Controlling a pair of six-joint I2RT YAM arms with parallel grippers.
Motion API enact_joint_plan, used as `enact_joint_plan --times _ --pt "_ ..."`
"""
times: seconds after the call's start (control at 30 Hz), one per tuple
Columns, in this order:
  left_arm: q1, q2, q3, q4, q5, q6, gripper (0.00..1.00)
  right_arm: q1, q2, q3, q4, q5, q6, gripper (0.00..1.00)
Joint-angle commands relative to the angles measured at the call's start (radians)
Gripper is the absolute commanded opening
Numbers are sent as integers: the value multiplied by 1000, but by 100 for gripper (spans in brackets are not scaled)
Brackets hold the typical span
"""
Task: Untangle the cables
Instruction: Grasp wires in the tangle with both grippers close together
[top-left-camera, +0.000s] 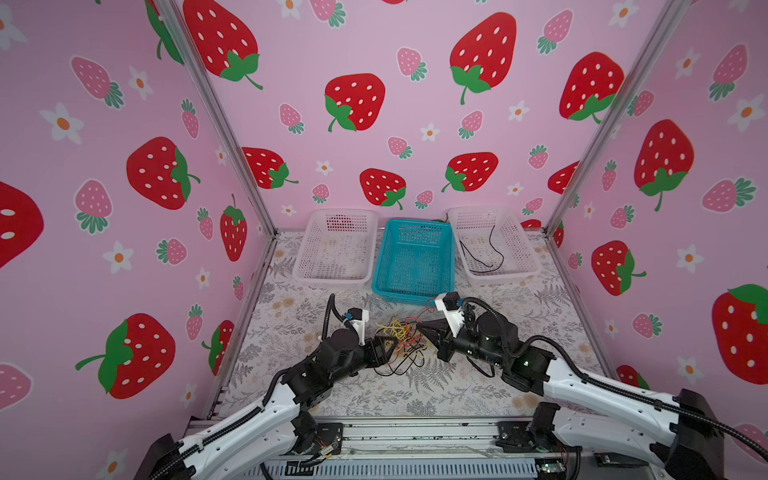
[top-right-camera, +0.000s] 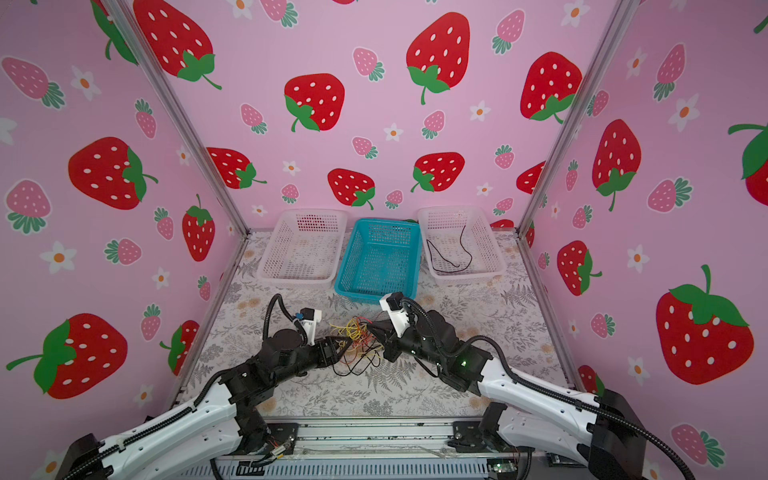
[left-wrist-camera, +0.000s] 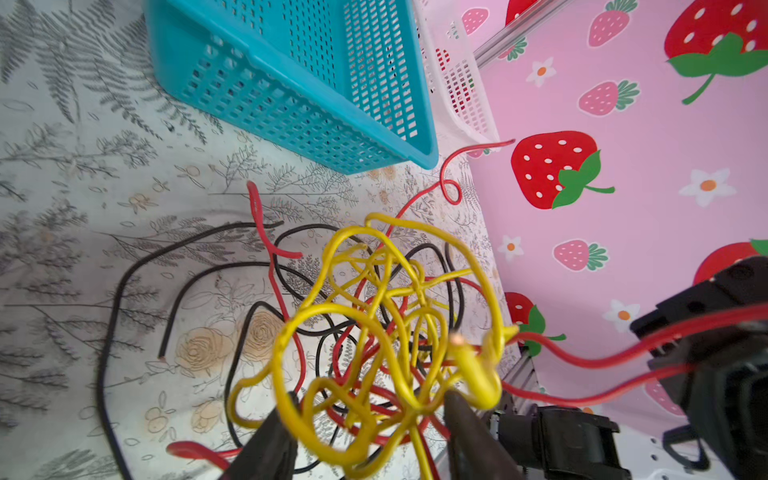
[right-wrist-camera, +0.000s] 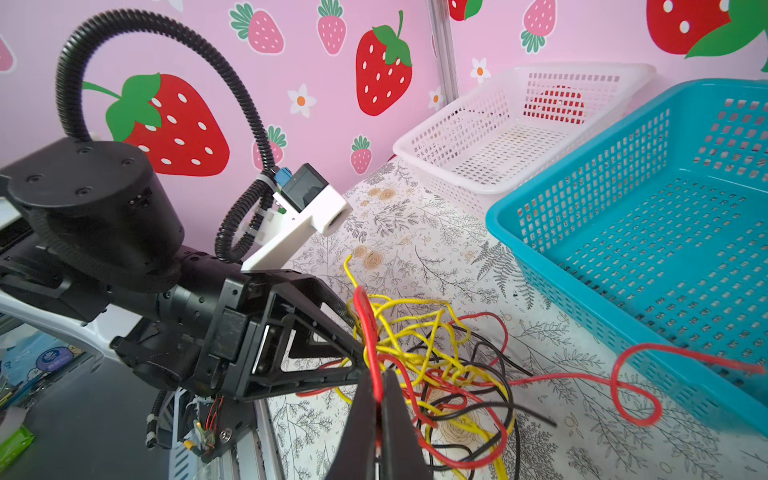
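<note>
Remote view, I read a lab test booth: strawberry-print panels (top-left-camera: 311, 50) on aluminium posts (top-left-camera: 220, 124), baskets (top-left-camera: 399, 293) at twelve o'clock.

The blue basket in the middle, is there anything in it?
Empty. The blue basket shows a bare mesh floor in both top views; one black cable lies in the white basket on its right.

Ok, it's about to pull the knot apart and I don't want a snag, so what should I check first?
1. Right gripper shut on the red cable: ok.
2. Left gripper closed on the yellow cables: not ok, jaws apart around their loops.
3. Black cables free of the others: not ok, threaded through them.
4. Red cable's tail clear of the blue basket: cannot tell, it runs close by its corner.
</note>
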Motion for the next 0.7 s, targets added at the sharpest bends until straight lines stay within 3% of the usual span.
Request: enact_joint_plan --times 0.0,0.37,0.67 --pt "-9 12 -11 72 33 -29 50 14 -12 27 73 12 -13 0" --pt "-10 4 -32 25 2 3 0 27 -55 43 23 51 -27 0" --pt "-10 -36 -78 -80 -76 18 0 27 -183 89 -143 200 -75 0"
